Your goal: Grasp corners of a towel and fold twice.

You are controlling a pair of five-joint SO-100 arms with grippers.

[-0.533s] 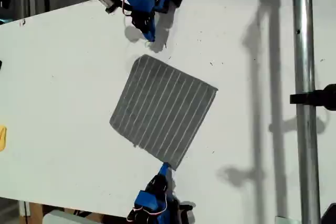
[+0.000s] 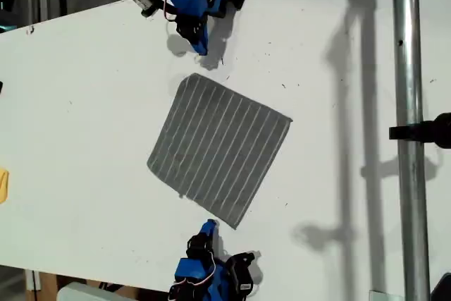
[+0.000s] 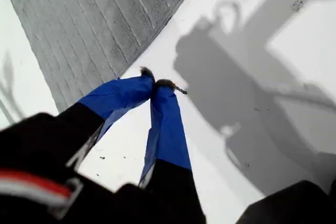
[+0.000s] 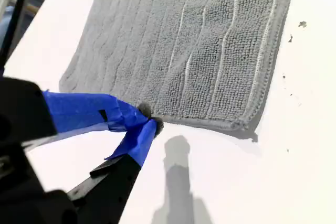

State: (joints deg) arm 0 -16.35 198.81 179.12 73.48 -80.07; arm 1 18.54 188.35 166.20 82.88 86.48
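Towel (image 2: 218, 149) lies flat; my first gripper (image 3: 159, 84) and second gripper (image 4: 148, 120) clenched empty.

The exterior view looks down from high above on the whole white desk (image 2: 84, 103), with the grey towel (image 2: 218, 149) in the middle. Each wrist view sits close behind its own blue claw and looks down past the tips at the desk. All three views share the towel's edge and the white top beside it.
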